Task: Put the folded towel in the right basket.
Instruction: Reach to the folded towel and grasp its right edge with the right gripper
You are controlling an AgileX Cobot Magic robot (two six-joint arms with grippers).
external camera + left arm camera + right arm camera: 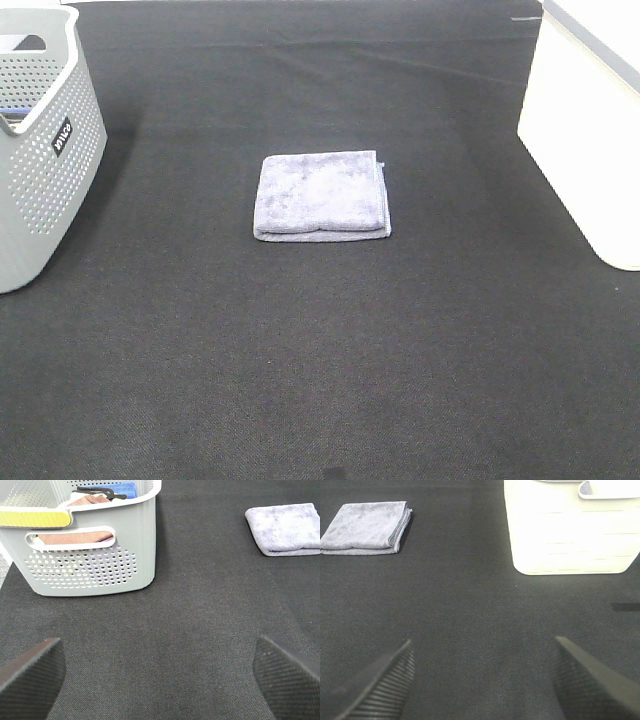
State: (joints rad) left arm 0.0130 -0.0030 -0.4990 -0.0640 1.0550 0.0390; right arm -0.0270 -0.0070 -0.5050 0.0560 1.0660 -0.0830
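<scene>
Exterior high camera: mounted high and angled steeply down over the black mat (320,380) — grey basket (40,170) at left, right basket (585,150) at right, folded towel (322,195) central. Left wrist camera: well above the mat, facing forward between the spread fingers of the left gripper (159,645), with the grey basket near. Right wrist camera: equally high, looking out through the right gripper (482,641), with the right basket near. All three views share the towel — each wrist view also shares one basket with the high view.
</scene>
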